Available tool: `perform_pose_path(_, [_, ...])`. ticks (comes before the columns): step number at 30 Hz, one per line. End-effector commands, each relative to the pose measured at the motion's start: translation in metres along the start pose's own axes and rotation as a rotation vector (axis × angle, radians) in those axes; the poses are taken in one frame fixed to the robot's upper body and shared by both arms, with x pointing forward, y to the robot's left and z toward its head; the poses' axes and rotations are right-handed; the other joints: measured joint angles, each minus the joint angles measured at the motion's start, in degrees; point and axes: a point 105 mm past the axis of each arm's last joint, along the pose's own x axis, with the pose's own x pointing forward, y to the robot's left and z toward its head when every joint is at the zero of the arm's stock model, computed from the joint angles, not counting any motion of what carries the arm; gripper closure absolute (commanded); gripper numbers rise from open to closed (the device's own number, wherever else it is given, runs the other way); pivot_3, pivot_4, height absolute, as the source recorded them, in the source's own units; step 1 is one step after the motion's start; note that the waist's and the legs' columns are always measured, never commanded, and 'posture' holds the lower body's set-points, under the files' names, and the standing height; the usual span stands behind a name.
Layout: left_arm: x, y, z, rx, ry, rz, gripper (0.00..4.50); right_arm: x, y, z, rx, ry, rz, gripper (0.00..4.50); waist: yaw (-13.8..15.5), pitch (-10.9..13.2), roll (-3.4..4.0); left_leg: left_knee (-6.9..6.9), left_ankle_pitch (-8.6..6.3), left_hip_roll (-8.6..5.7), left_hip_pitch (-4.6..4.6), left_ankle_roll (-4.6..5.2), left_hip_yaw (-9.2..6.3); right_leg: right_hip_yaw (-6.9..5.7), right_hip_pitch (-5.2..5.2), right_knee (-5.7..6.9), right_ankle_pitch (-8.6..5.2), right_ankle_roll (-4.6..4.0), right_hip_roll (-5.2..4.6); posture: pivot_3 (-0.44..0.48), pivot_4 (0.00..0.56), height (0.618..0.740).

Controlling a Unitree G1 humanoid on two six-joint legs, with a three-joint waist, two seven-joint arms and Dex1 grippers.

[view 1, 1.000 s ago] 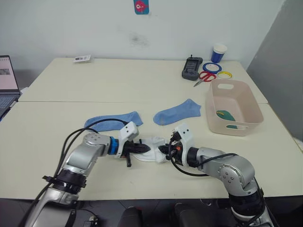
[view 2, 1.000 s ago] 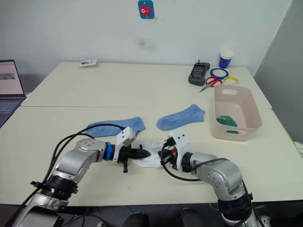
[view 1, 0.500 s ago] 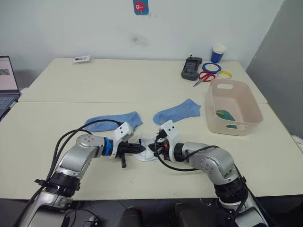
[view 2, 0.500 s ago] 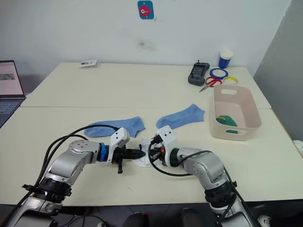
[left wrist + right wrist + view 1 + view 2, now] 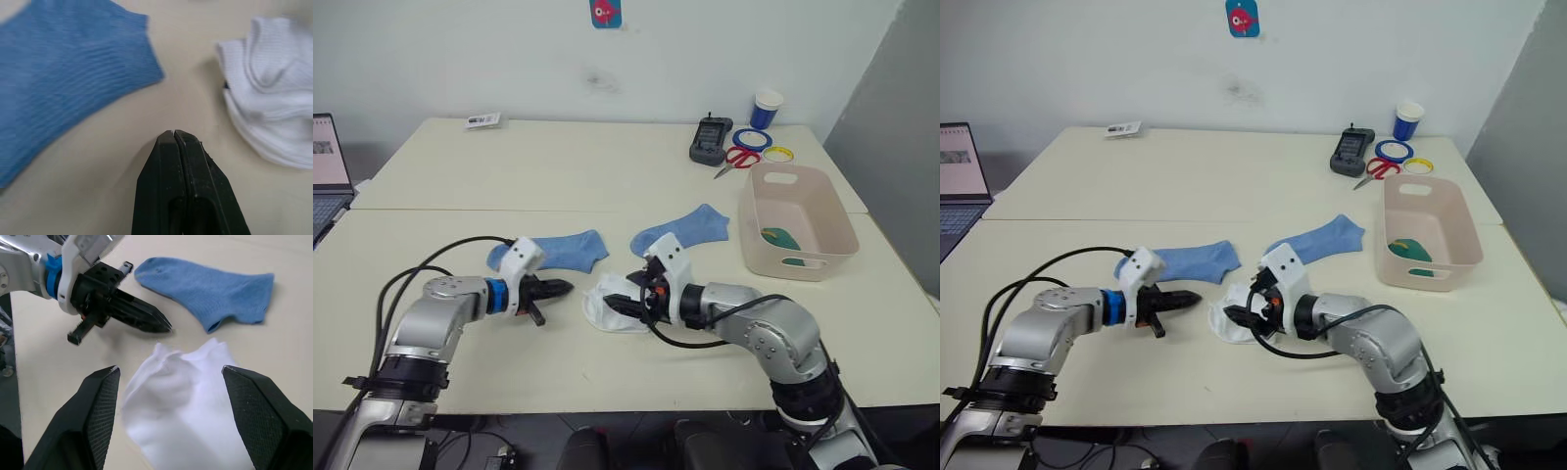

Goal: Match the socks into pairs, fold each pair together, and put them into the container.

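Note:
A folded white bundle of socks (image 5: 606,309) lies on the table. My right gripper (image 5: 170,368) is open right over it, one finger to each side, holding nothing. My left gripper (image 5: 562,288) is shut and empty, a short way left of the bundle, tips pointing at it (image 5: 274,112). Two light blue socks lie flat behind: one (image 5: 560,249) just beyond the left gripper, the other (image 5: 685,230) further right. The pale pink container (image 5: 822,211) stands at the right with a dark green sock (image 5: 776,238) inside.
At the back right are a black device (image 5: 709,141), red scissors (image 5: 736,159), tape rings (image 5: 750,139) and a blue-and-white cup (image 5: 766,109). A laptop (image 5: 327,166) sits at the left edge, and a small card (image 5: 483,121) lies at the back left.
My right gripper has opened and let go of the white bundle. My left gripper has pulled back to the left, away from the bundle, still shut.

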Motion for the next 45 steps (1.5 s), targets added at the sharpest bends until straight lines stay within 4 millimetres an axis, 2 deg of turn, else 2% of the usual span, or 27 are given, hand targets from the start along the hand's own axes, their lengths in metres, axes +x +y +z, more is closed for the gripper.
perform_pose_path(1, [-0.012, 0.000, 0.044, 0.053, -0.152, -0.021, 4.50, -0.010, -0.007, 0.007, -0.084, -0.034, -0.047, 1.87, 0.2, 0.0, -0.02, 0.00, 0.00, -0.01, -0.02, 0.00, 0.00, -0.02, 0.00, -0.02, 0.00, 0.00, 0.00, 0.000, 0.150, 0.732])
perform_pose_path(3, [-0.007, -0.030, 0.059, 0.112, -0.141, -0.195, 4.50, -0.008, -0.013, 0.003, -0.103, -0.021, -0.066, 2.56, 0.2, 0.0, -0.03, -0.01, 0.00, -0.05, -0.03, 0.00, 0.03, 0.00, 0.00, -0.04, 0.00, 0.00, -0.04, 0.000, 0.150, 0.732])
perform_pose_path(5, [-0.004, -0.060, 0.061, 0.180, -0.086, -0.360, 4.50, -0.004, -0.016, -0.001, -0.137, -0.001, -0.073, 3.36, 0.2, 0.0, -0.03, -0.03, 0.00, -0.07, -0.05, 0.00, 0.09, 0.05, 0.00, -0.10, 0.00, 0.01, -0.05, 0.000, 0.150, 0.732])
perform_pose_path(8, [0.010, -0.073, 0.050, 0.290, -0.020, -0.416, 4.50, 0.005, -0.015, -0.010, -0.184, 0.035, -0.063, 4.47, 0.1, 0.0, 0.00, -0.07, 0.00, -0.09, -0.03, 0.00, 0.11, 0.07, 0.00, -0.14, 0.00, 0.01, -0.05, 0.000, 0.150, 0.732])
perform_pose_path(12, [0.027, -0.081, 0.028, 0.383, 0.055, -0.467, 4.50, 0.012, -0.013, -0.017, -0.233, 0.062, -0.051, 4.49, 0.0, 0.1, 0.01, -0.09, 0.00, -0.05, 0.00, 0.00, 0.10, 0.03, -0.01, -0.09, 0.00, 0.00, 0.03, 0.000, 0.150, 0.732])
perform_pose_path(17, [0.031, -0.060, -0.015, 0.428, 0.210, -0.431, 4.50, 0.017, -0.013, -0.036, -0.307, 0.139, -0.052, 4.49, 0.0, 0.1, 0.02, -0.09, 0.00, -0.05, 0.02, 0.00, 0.10, 0.06, -0.03, -0.07, 0.00, 0.00, 0.08, 0.000, 0.150, 0.732])
perform_pose_path(21, [0.024, -0.049, -0.033, 0.410, 0.275, -0.406, 4.50, 0.014, -0.021, -0.047, -0.356, 0.177, -0.086, 4.49, 0.1, 0.1, 0.01, -0.07, 0.00, -0.04, 0.00, 0.00, 0.11, 0.08, -0.04, -0.08, 0.00, 0.00, 0.03, 0.000, 0.150, 0.732])
perform_pose_path(24, [0.023, -0.057, -0.026, 0.394, 0.212, -0.434, 4.50, 0.008, -0.029, -0.043, -0.407, 0.152, -0.123, 4.49, 0.0, 0.1, 0.01, -0.06, 0.00, -0.03, 0.05, 0.00, 0.11, 0.09, 0.00, -0.07, 0.00, 0.00, 0.02, 0.000, 0.150, 0.732])
perform_pose_path(25, [0.022, -0.064, -0.016, 0.376, 0.158, -0.459, 4.50, 0.006, -0.029, -0.037, -0.424, 0.113, -0.113, 4.49, 0.0, 0.1, 0.01, -0.06, 0.00, -0.03, 0.07, 0.00, 0.12, 0.11, 0.01, -0.06, 0.00, 0.00, 0.02, 0.000, 0.150, 0.732])
perform_pose_path(28, [0.018, -0.078, 0.005, 0.330, 0.077, -0.507, 4.50, 0.000, -0.020, -0.021, -0.446, 0.005, -0.053, 4.49, 0.0, 0.1, 0.00, -0.05, 0.00, -0.02, 0.03, 0.00, 0.11, 0.07, -0.01, -0.06, 0.00, 0.00, 0.03, 0.000, 0.150, 0.732])
perform_pose_path(30, [0.016, -0.081, 0.025, 0.341, 0.037, -0.513, 4.50, -0.005, -0.006, -0.010, -0.405, -0.037, 0.023, 4.49, 0.1, 0.2, 0.00, -0.04, 0.00, -0.03, -0.01, 0.00, 0.11, 0.02, -0.01, -0.06, 0.00, 0.00, 0.04, 0.000, 0.150, 0.732])
perform_pose_path(33, [0.018, -0.077, 0.039, 0.411, 0.021, -0.484, 4.50, -0.001, 0.007, -0.011, -0.379, -0.025, 0.102, 4.49, 0.2, 0.2, -0.04, 0.00, 0.00, -0.03, -0.06, 0.00, 0.08, -0.05, -0.01, -0.05, 0.00, 0.00, 0.05, 0.000, 0.150, 0.732])
perform_pose_path(37, [0.022, -0.066, 0.028, 0.442, 0.073, -0.447, 4.50, 0.014, 0.009, -0.025, -0.366, 0.051, 0.126, 4.49, -0.1, 0.2, -0.02, -0.01, 0.00, -0.07, 0.06, 0.00, 0.09, 0.06, 0.02, -0.04, 0.00, 0.00, 0.09, 0.000, 0.150, 0.732])
perform_pose_path(40, [0.024, -0.065, 0.006, 0.475, 0.145, -0.454, 4.50, 0.019, 0.005, -0.039, -0.357, 0.117, 0.112, 4.49, 0.0, 0.2, -0.01, -0.02, 0.00, -0.05, 0.04, 0.00, 0.09, 0.05, 0.00, -0.04, 0.00, 0.00, 0.09, 0.000, 0.150, 0.732])
perform_pose_path(42, [0.025, -0.062, -0.008, 0.501, 0.196, -0.448, 4.50, 0.017, 0.002, -0.049, -0.358, 0.167, 0.109, 4.49, 0.1, 0.2, -0.01, -0.01, 0.00, -0.02, 0.02, 0.00, 0.08, 0.05, -0.01, -0.04, 0.00, 0.00, 0.06, 0.000, 0.150, 0.732])
perform_pose_path(45, [0.027, -0.055, -0.019, 0.480, 0.218, -0.411, 4.50, 0.006, -0.002, -0.060, -0.343, 0.213, 0.104, 4.49, 0.4, 0.2, -0.02, 0.00, 0.00, -0.03, -0.03, 0.00, 0.07, 0.03, -0.03, -0.05, 0.00, 0.00, 0.00, 0.000, 0.150, 0.732])
